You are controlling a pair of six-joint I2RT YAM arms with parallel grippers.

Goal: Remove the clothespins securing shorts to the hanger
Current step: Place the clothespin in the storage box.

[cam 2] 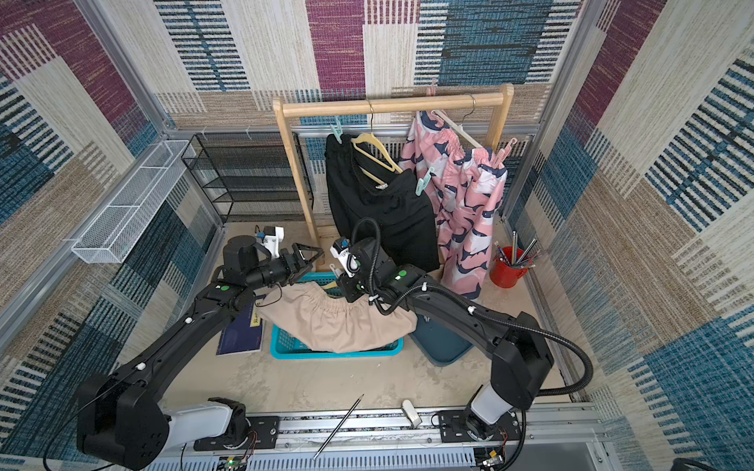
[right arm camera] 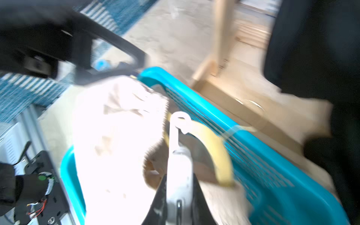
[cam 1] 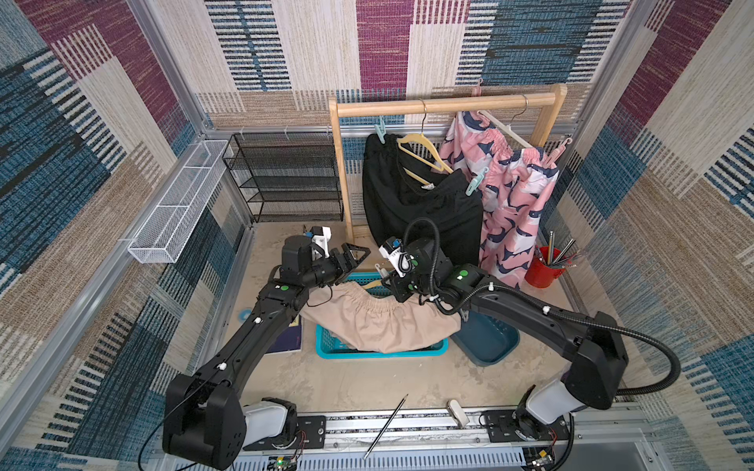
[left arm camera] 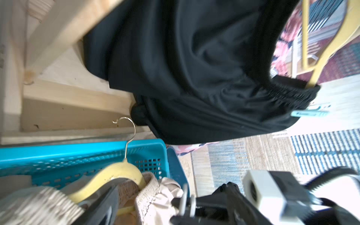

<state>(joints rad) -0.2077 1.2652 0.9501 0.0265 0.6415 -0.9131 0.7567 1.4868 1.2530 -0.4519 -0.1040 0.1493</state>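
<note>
Right tool [right arm camera: 180,181] pinches a white clothespin [right arm camera: 178,136] beside the beige shorts [cam 1: 379,322], left tool [cam 1: 353,261] spread; a straight pull-away looks safest.

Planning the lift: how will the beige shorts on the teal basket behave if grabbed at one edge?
Likely floppy: the beige shorts sag over the teal basket. Probably light: thin, creased cloth. Gathered waistband should resist slipping.

Beige shorts [cam 1: 379,326], black shorts [cam 1: 420,204], pink shorts [cam 1: 514,191] (navy-and-white print), teal basket [cam 1: 367,354].
</note>
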